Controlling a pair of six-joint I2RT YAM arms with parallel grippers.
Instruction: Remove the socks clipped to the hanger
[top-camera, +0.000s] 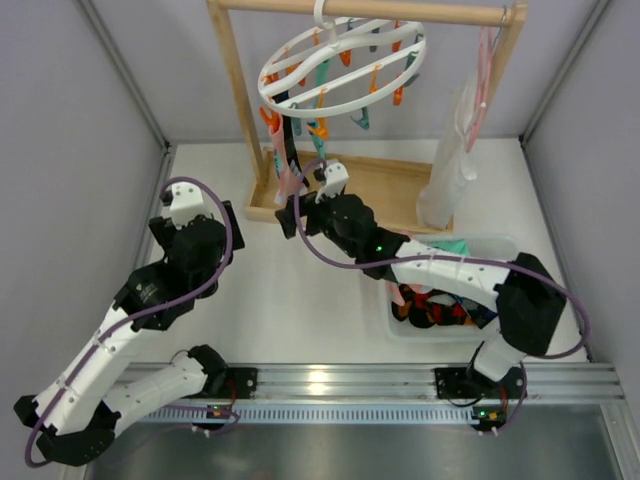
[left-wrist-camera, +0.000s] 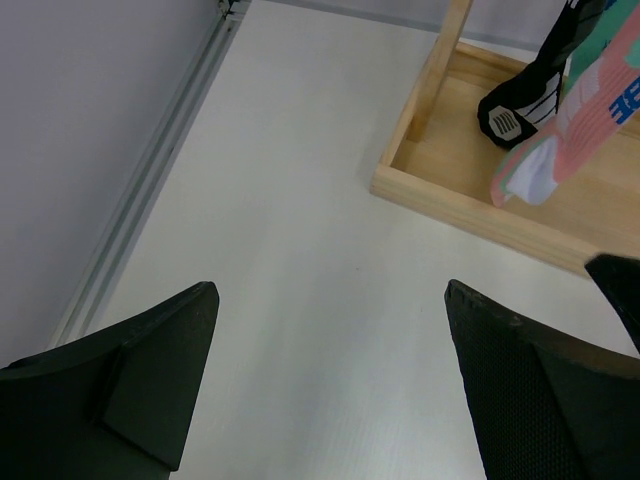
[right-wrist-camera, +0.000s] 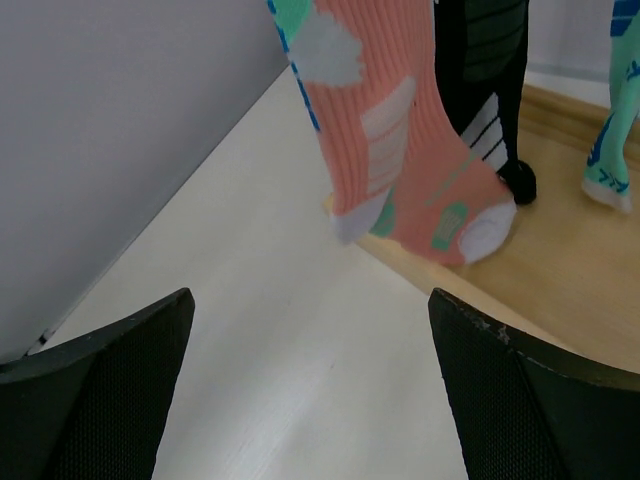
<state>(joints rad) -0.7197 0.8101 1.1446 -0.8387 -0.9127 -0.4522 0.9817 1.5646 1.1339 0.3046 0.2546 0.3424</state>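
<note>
At upper centre of the top view, the hanger (top-camera: 345, 65) dangles its clipped socks (top-camera: 290, 168) over the wooden rack base (top-camera: 400, 190). Close before the pink sock (right-wrist-camera: 400, 130), the right end effector (right-wrist-camera: 310, 390) gapes wide and empty, likely lining up a pull. Set aside, the left end effector (left-wrist-camera: 330, 380) is equally wide and empty.

right pincer (top-camera: 305, 195) beside hanging socks (top-camera: 291, 165)

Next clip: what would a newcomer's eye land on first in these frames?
The round white hanger, bristling with orange and teal clothespins, hangs from the wooden rack at the back. A salmon-pink sock with mint and white patches dangles just ahead of the open right gripper, with a black sock behind it. At the right, a clear bin holds dark socks.
</note>
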